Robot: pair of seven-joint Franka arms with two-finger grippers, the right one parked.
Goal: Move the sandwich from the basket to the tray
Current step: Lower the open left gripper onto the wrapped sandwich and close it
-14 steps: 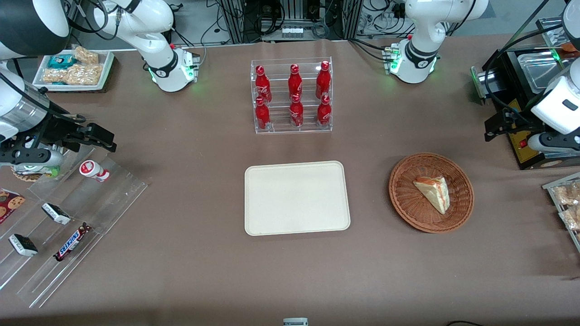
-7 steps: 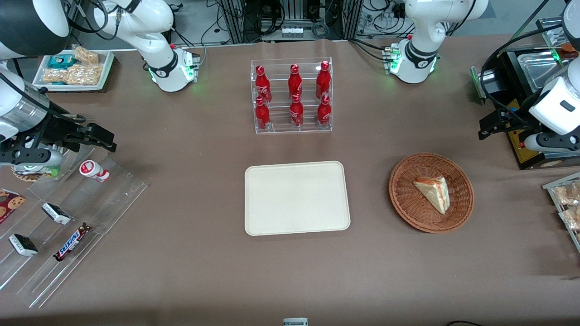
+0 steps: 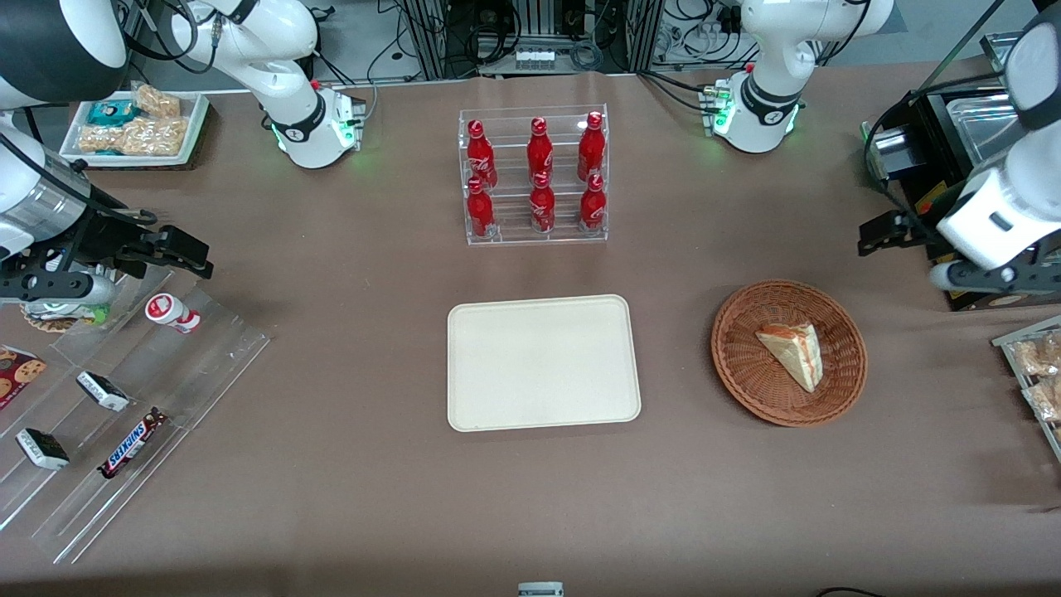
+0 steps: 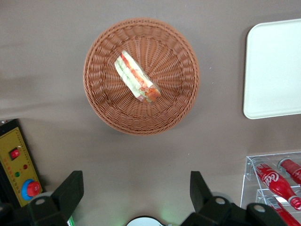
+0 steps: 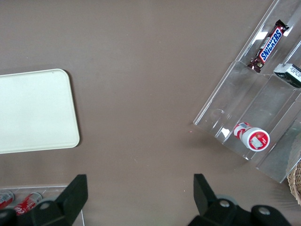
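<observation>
Hovering above the worktop (image 3: 348, 274), spread pincer (image 4: 134, 200) empty near basket (image 4: 101, 101) holding sandwich (image 4: 137, 83); tray (image 3: 543, 361) bare.

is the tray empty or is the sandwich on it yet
Empty. The tray shows only bare cream surface; the sandwich lies in the basket. The gripper hangs open, above the table beside the basket.

- In your front view the gripper (image 3: 880, 233), above the table farther from the camera than the basket (image 3: 788, 352), shows only as a dark shape; its fingers cannot be read.
- The picture's edge cuts off the snack trays (image 3: 1036, 373) at the working arm's end.
- The sandwich's (image 3: 794, 351) filling faces away there.
</observation>
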